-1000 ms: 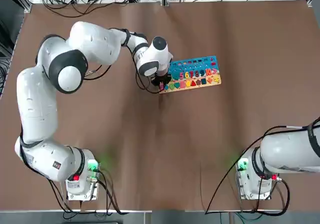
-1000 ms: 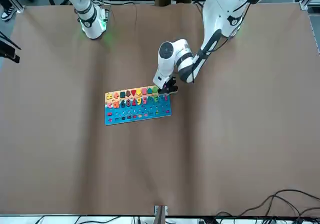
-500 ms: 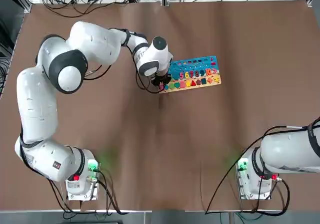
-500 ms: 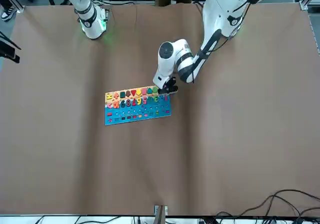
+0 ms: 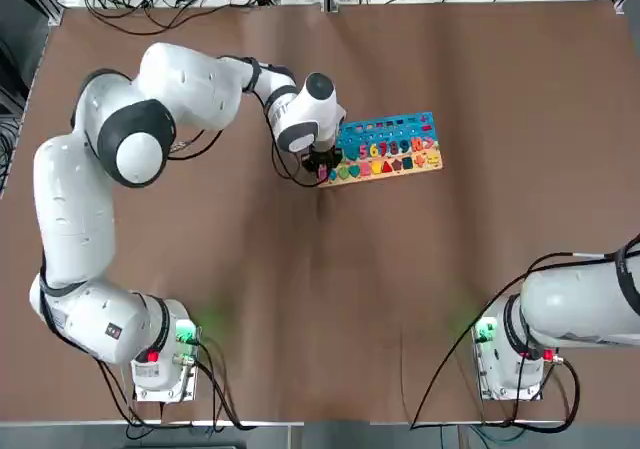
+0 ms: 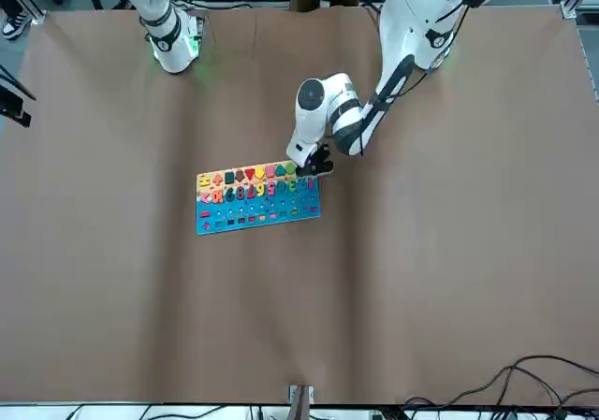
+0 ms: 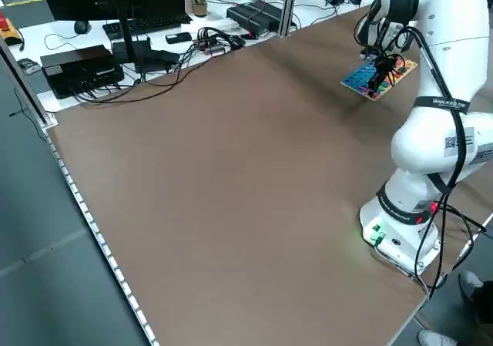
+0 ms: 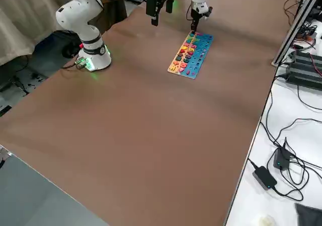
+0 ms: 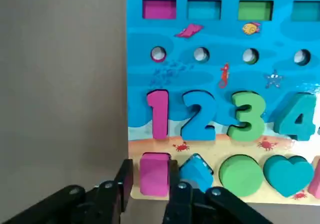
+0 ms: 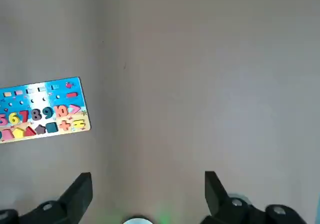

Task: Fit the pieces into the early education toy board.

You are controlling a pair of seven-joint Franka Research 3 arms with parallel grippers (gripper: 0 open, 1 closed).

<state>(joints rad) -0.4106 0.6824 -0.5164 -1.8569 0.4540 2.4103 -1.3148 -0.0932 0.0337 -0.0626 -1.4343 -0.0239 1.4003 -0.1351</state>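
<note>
While bent down over board (image 5: 388, 147) | left end effector (image 9: 149, 186) straddles pink square piece (image 9: 154, 173), fingers slightly apart

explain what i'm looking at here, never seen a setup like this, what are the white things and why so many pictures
The white things are two robot arms bolted at one edge of a brown table. The pictures show one moment from above, from across the table, from each side, and from a camera on each wrist. On the table lies a small flat wooden board with a blue field of colourful numerals. The left arm's tool sits at the board's corner, its fingers either side of a pink rectangular piece in its slot. The right arm's tool hangs open, away from the board.
</note>
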